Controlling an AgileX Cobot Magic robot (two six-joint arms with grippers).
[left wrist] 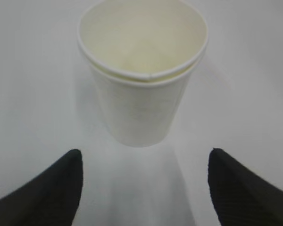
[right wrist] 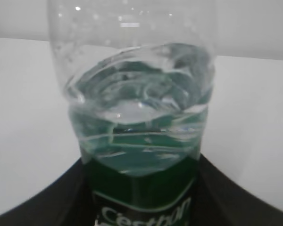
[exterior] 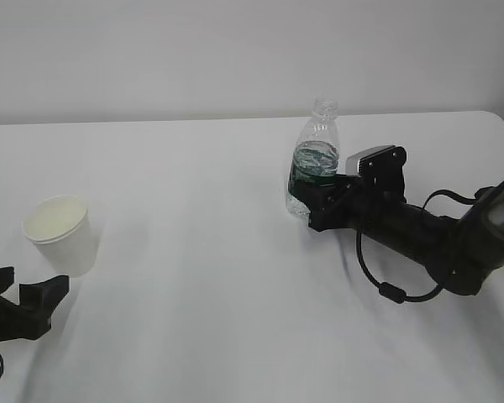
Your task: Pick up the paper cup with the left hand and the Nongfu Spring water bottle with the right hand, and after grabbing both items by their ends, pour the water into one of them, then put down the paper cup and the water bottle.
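Clear green-labelled C'estbon water bottle [exterior: 314,164] (capless) sits between the right hand [exterior: 315,206] fingers, grip unclear.

The exterior view looks down slantwise across the table [exterior: 218,252]. Each wrist view looks out between its jaws: left near the paper cup [left wrist: 141,80], right close against the C'estbon water bottle [right wrist: 137,117]; both things appear outside too.
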